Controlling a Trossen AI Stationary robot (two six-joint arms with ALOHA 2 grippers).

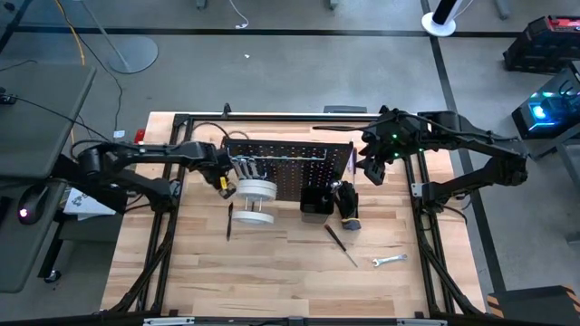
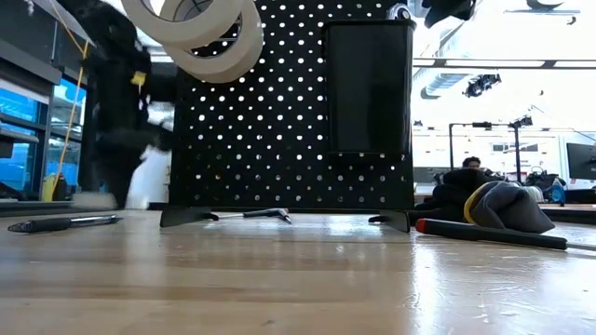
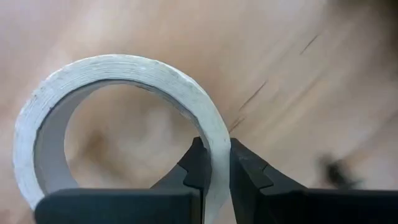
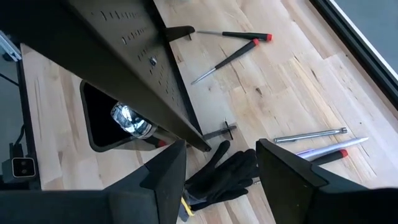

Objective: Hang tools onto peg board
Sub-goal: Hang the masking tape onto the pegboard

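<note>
The left end effector (image 3: 214, 171) is clamped narrow on the wall of a white tape roll (image 3: 118, 81), one finger inside the ring and one outside. That grip leaves the roll's open centre free, which is what a hook would have to pass through. In the high view the left end effector (image 1: 225, 179) sits low over the table, just off the left end of the peg board (image 1: 285, 167), and two white rolls show there: one close against the board (image 1: 255, 190) and another a little farther out from it over the table (image 1: 254, 216). The low view shows two rolls (image 2: 200, 33) high up against the board's left part; whether either already hangs on a hook cannot be made out. My reading is that the held roll is being carried to a hook there.

The right end effector (image 4: 221, 168) stands wide with nothing between its fingers, waiting behind the right end of the peg board, looking down over its top edge.

Out from the board, the small black bin (image 1: 316, 201) hangs on its front right part. Just right of the bin lies the black glove bundle (image 1: 345, 205). In front of the bin a dark-handled screwdriver (image 1: 341, 244) lies on the table (image 1: 290, 281), and a silver wrench (image 1: 390, 261) lies farther right. A dark slim tool (image 1: 230, 221) lies just left of the rolls. These are not yet hung.
</note>
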